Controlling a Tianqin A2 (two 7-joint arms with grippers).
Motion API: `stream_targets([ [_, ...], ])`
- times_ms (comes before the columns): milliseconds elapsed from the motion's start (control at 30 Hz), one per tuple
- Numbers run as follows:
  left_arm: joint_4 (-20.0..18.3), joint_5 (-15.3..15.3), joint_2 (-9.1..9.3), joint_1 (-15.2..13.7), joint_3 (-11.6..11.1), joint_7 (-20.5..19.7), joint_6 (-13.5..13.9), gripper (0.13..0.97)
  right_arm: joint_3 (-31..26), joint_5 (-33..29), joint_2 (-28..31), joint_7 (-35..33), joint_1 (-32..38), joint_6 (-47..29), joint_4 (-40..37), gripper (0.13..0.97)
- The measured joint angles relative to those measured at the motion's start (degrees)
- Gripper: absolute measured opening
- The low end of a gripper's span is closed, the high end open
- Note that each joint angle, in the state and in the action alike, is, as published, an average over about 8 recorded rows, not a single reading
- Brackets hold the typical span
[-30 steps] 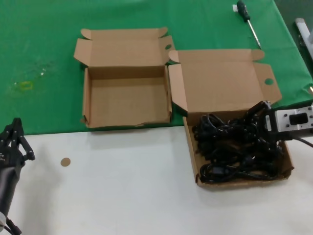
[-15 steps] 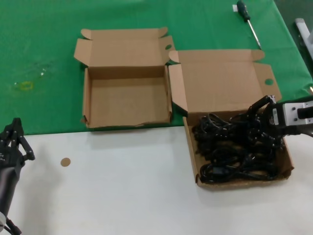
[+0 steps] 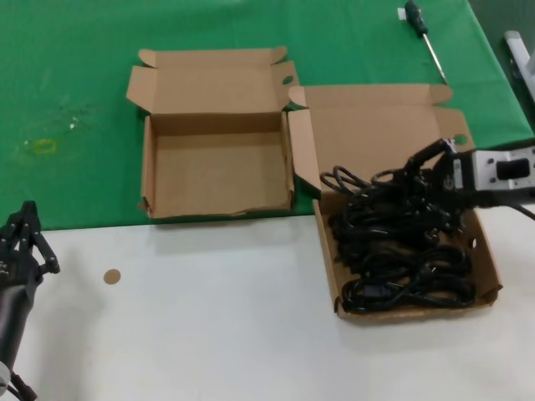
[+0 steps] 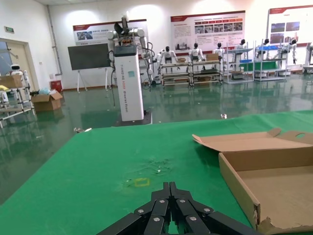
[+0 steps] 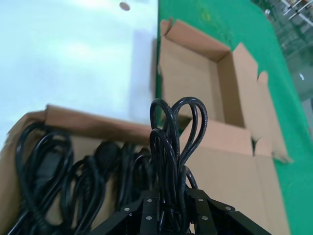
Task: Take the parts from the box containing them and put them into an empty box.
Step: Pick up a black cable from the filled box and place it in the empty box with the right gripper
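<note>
Cords (image 3: 372, 188) have come up out of the larger box (image 3: 487, 251) — the right gripper (image 3: 426, 171) is pinching one bundle, lifted clear since a moment ago. Next stop, I'd guess: the empty box (image 3: 219, 171). Left gripper (image 3: 25, 238) idles, fingers pressed together.

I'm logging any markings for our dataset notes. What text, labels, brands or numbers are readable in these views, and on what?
White pillar, vertical lettering: too blurred to read.
Wall posters in the hall: text too small to read.
Green sign near the door: unreadable.
Smaller cardboard box, larger box, power cords, screwdriver: no visible print.
</note>
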Motion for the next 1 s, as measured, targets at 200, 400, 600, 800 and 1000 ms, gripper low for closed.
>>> stream_targets([
  [200, 0.0, 0.0, 0.0, 0.0, 0.0, 0.0, 0.0, 0.152, -0.6, -0.8, -2.2, 0.9, 1.4, 0.8, 0.4, 0.223],
  [400, 0.0, 0.0, 0.0, 0.0, 0.0, 0.0, 0.0, 0.152, -1.8, -2.0, -4.7, 1.6, 2.5, 1.8, 0.8, 0.223],
  [600, 0.0, 0.0, 0.0, 0.0, 0.0, 0.0, 0.0, 0.152, -3.3, -3.5, -8.1, 1.9, 4.5, 2.6, -0.5, 0.222],
  [800, 0.0, 0.0, 0.0, 0.0, 0.0, 0.0, 0.0, 0.152, -5.2, -5.1, -12.1, 1.7, 7.0, 3.3, -3.3, 0.222],
  [1000, 0.0, 0.0, 0.0, 0.0, 0.0, 0.0, 0.0, 0.152, -7.0, -6.8, -16.1, 1.0, 9.4, 4.3, -6.5, 0.221],
])
